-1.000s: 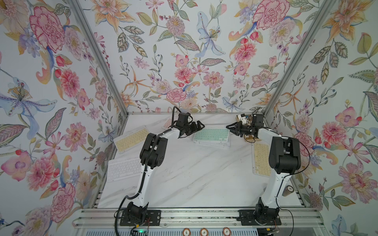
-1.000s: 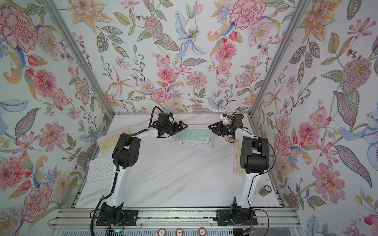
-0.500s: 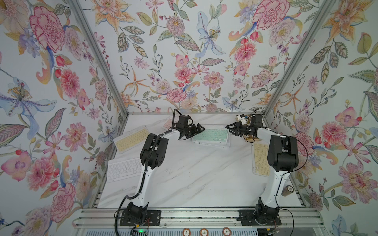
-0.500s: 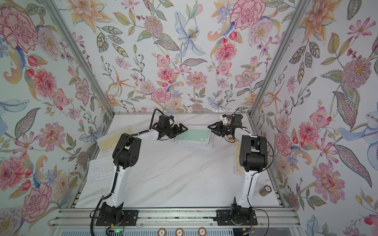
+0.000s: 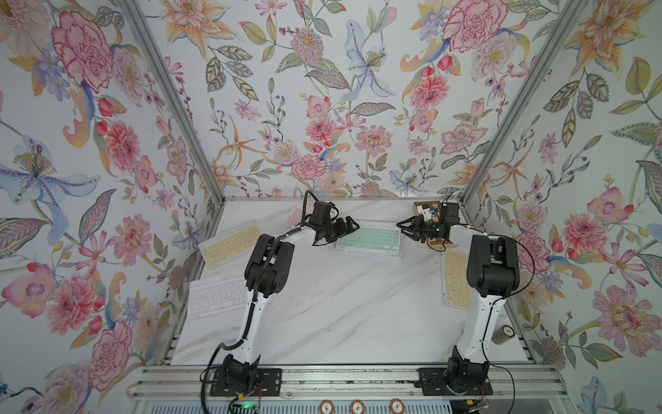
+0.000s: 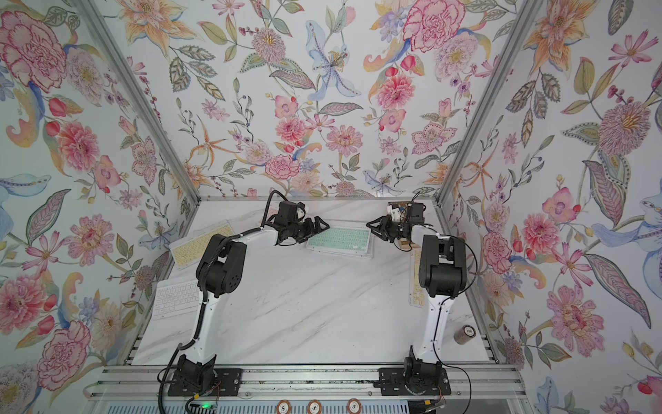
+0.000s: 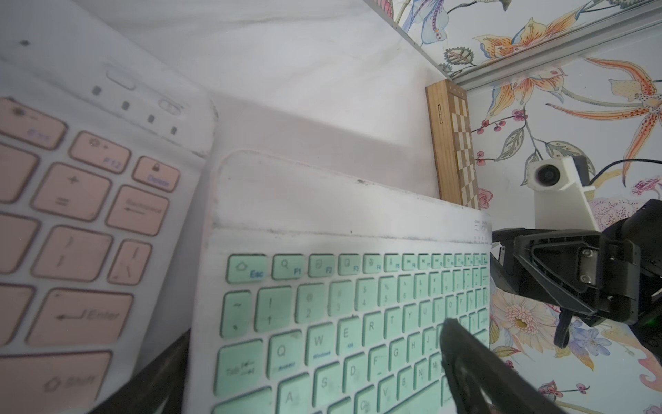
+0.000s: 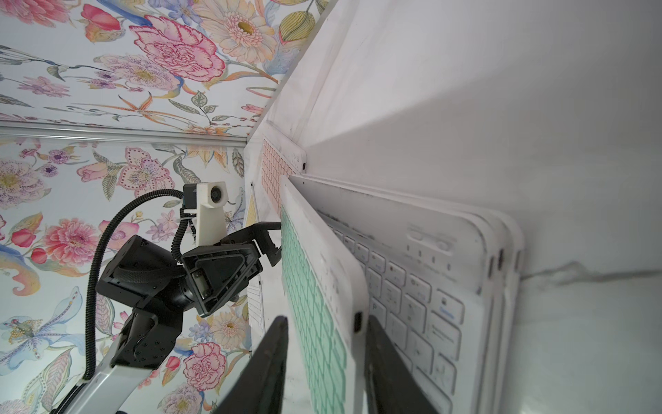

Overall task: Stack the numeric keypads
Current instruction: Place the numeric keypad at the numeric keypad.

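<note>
The right pincer [image 8: 326, 319] straddles one end of the mint keypad [image 8: 311, 315] — gripping or released, I cannot tell.

In both top views, two white-and-black robot arms rise from bases on the rail at the bottom of the frame and bend toward each other near the centre. The left arm [image 5: 265, 265] climbs from lower left, folds at a black elbow and reaches rightward. The right arm [image 5: 490, 267] climbs from lower right, folds and reaches leftward. The left gripper [image 5: 353, 226] and right gripper [image 5: 401, 226] point at each other, level and well apart, each with its jaws parted. In the right wrist view, two dark fingers [image 8: 272, 369] rise from the bottom edge, separated by a gap.
</note>
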{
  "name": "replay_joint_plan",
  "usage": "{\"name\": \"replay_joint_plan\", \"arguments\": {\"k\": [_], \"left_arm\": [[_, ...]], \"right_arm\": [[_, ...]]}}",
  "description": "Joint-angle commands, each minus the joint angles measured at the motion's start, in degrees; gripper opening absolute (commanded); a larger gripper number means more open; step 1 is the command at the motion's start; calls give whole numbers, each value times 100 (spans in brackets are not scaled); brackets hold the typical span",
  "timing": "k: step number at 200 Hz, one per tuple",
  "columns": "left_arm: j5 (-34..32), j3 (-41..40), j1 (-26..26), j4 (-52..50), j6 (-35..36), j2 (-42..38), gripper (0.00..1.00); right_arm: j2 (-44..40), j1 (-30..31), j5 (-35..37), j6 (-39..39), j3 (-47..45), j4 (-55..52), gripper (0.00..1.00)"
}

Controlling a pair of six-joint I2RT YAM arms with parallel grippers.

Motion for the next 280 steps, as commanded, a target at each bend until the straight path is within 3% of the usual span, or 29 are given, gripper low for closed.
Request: {"name": "replay_joint_plan", "arguments": {"k": [1,152,205,280], "left_arm": [[41,66,-100,-115,-42,-378,99],[13,559,-190,-514,0,-210,99],[-58,627,-137,-815,171,-244,99],[-145,421,60,-1087,405,-472,99]], "right_arm": [[27,-53,-9,18,135,14,38],[66,-117,204,137,-23,49,40],[-82,-159,335,165,-104,49,52],[-756,-190,1186,-280,-728,-339,90]]}}
